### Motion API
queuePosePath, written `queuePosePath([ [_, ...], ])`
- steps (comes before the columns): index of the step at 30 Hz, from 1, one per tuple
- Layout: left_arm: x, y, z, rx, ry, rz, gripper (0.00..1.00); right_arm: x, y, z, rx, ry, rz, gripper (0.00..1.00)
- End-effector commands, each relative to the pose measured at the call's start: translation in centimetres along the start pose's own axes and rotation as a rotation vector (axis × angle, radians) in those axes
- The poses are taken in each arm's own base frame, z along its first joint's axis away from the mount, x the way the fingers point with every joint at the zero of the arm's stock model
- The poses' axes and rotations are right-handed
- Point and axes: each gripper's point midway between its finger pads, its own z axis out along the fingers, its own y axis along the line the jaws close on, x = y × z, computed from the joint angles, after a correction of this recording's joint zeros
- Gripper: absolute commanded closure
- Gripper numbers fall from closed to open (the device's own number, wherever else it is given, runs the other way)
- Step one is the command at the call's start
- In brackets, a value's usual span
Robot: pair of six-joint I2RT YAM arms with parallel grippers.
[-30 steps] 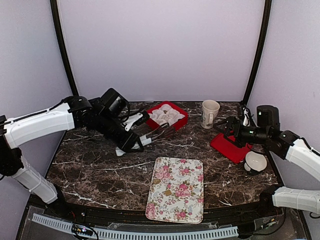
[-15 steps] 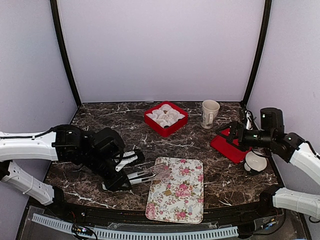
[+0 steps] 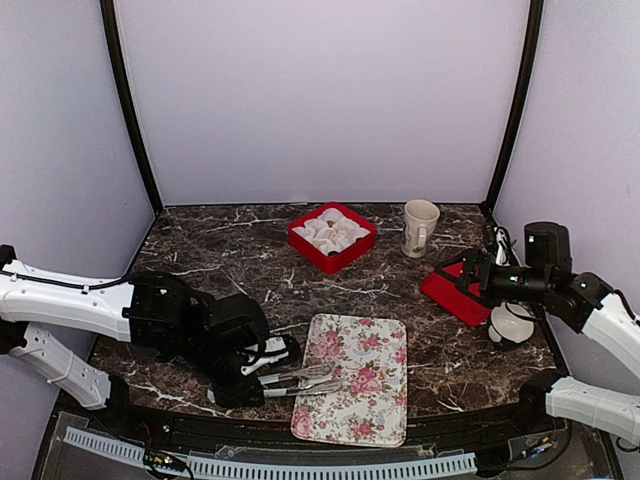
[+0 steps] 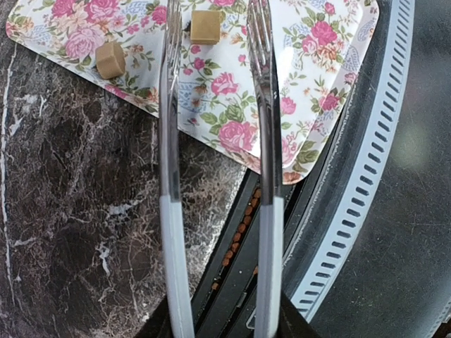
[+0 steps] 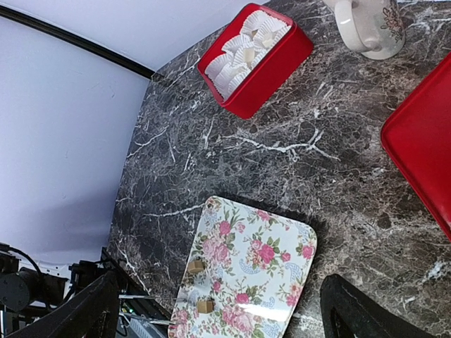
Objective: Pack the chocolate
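Two tan chocolates [image 4: 110, 59] sit on the tray's [image 4: 310, 70] left side. The left gripper [image 3: 325, 378], spread, hovers above one without touching it. Box [image 3: 333, 235] and mug [image 3: 420, 228] stand far off. The right gripper [image 3: 452, 272] gapes empty above the tabletop [image 3: 200, 270].

We see the left arm [image 3: 70, 300] lying low along the near left side, its white upper link running rightward into a dark wrist. The left hand [image 3: 328, 378] points right, its two long pale fingers [image 4: 169, 141] held parallel with a clear gap between them. The right arm [image 3: 600, 310] is folded at the far right, forearm raised and reaching leftward. The right hand [image 3: 455, 272] hangs above the surface, tilted down, its dark fingers [image 5: 91, 310] spread wide apart, gripping nothing.
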Motion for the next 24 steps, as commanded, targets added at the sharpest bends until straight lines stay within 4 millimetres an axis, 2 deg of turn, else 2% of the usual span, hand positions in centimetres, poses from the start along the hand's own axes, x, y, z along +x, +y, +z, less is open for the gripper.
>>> queuePosePath([
  [1, 0.0, -0.1, 0.4, -0.027, 0.017, 0.019, 0.62, 0.3, -0.4, 0.4, 0.003, 0.009, -0.01, 0.0],
  [10, 0.4, 0.3, 2.1, -0.054, 0.077, 0.033, 0.62, 0.5, -0.7, 0.6, 0.003, 0.011, -0.011, 0.0],
  [24, -1.0, -0.4, 3.2, -0.029, 0.075, 0.034, 0.65, 1.1, -1.0, 0.5, -0.004, 0.015, -0.004, 0.0],
])
